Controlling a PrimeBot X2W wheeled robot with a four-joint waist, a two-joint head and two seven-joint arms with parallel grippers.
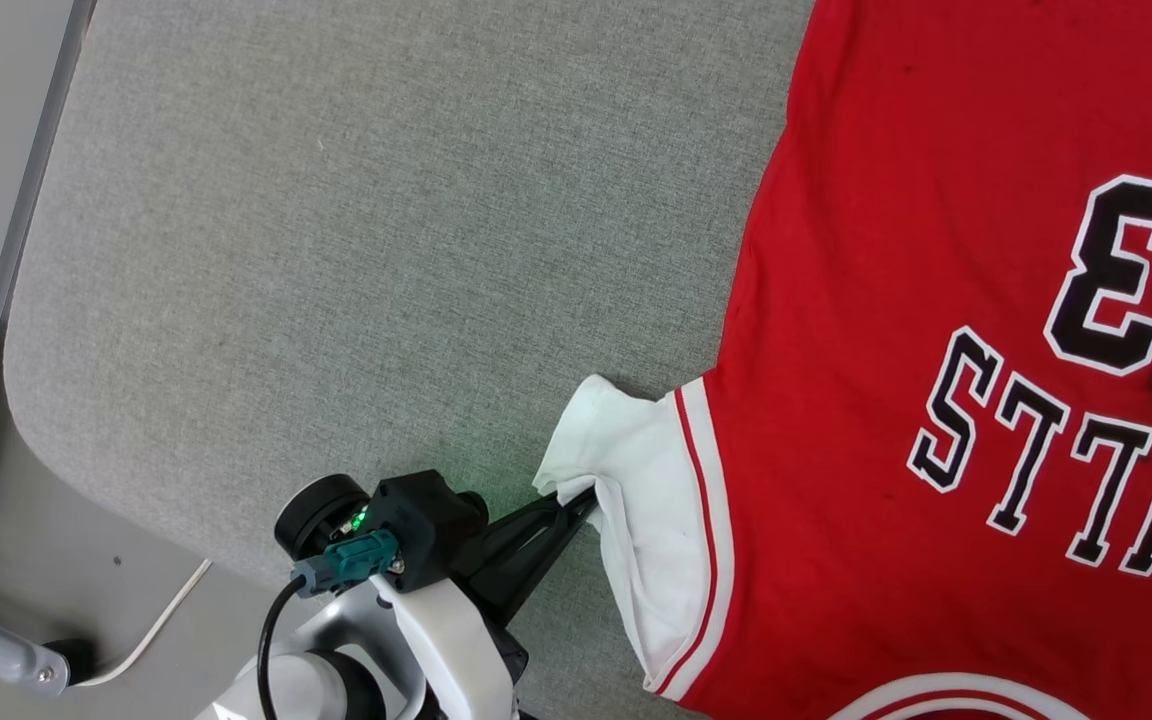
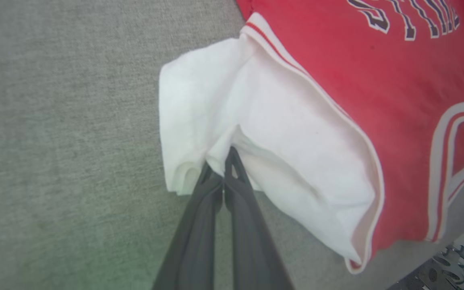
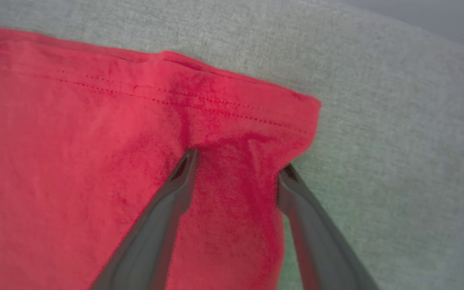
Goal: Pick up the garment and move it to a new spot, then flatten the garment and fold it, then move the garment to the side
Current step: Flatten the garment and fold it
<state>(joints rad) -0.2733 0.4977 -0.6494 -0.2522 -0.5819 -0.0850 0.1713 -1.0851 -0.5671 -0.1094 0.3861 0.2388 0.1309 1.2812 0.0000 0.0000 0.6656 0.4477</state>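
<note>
Left gripper (image 1: 581,497) fingers pressed tight together, pinching the folded edge of the white sleeve (image 1: 636,500) low against the surface. Sleeve belongs to the garment (image 1: 886,300), which lies spread on the grey fabric-covered table (image 1: 336,250), print side up, at the right of the head view. Right gripper (image 3: 238,161) jaws wide apart, tips down astride the red hem corner (image 3: 296,104), cloth bunched between them, not clamped.
</note>
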